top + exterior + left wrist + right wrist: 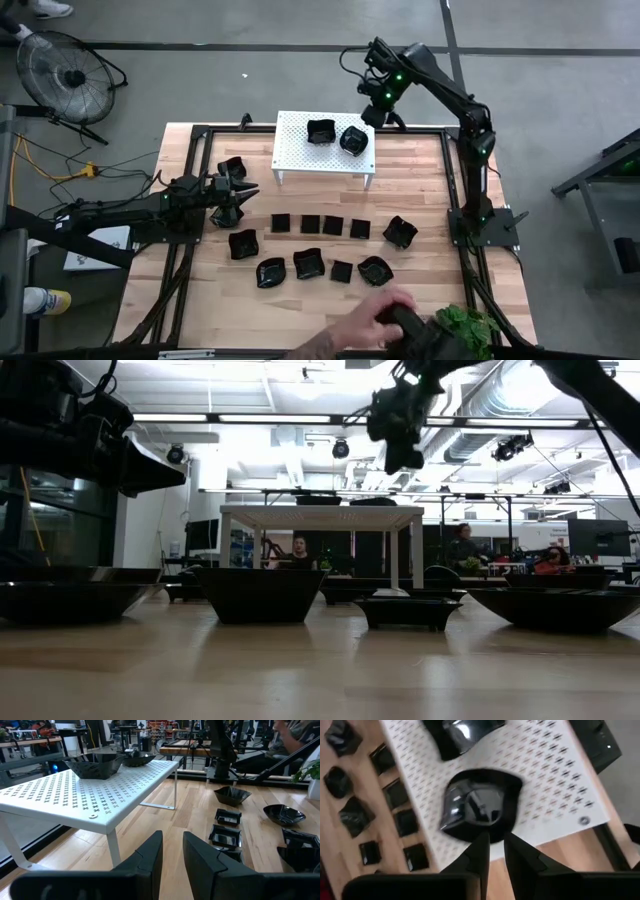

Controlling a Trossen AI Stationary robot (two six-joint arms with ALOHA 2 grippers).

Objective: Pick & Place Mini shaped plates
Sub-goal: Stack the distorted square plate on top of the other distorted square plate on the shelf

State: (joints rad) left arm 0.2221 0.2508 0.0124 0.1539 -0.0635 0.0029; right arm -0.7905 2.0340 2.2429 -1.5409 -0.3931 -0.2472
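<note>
Glossy black wavy-rimmed plate (480, 810) on white perforated stand (560, 775) — right gripper (494, 851) above.

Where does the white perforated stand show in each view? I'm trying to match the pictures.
High view: white perforated stand, upper centre, two black dishes on it.
Low view: centre, seen edge-on.
Left wrist view: fills the picture's left side.
Right wrist view: upper right.
Shared landmark: the wavy-rimmed dish on its top.

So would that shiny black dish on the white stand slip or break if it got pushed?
The dish looks glossy, so it would probably slide easily. It seems stiff, maybe breakable. Sitting low and wide on the stand, it likely wouldn't tip.
</note>
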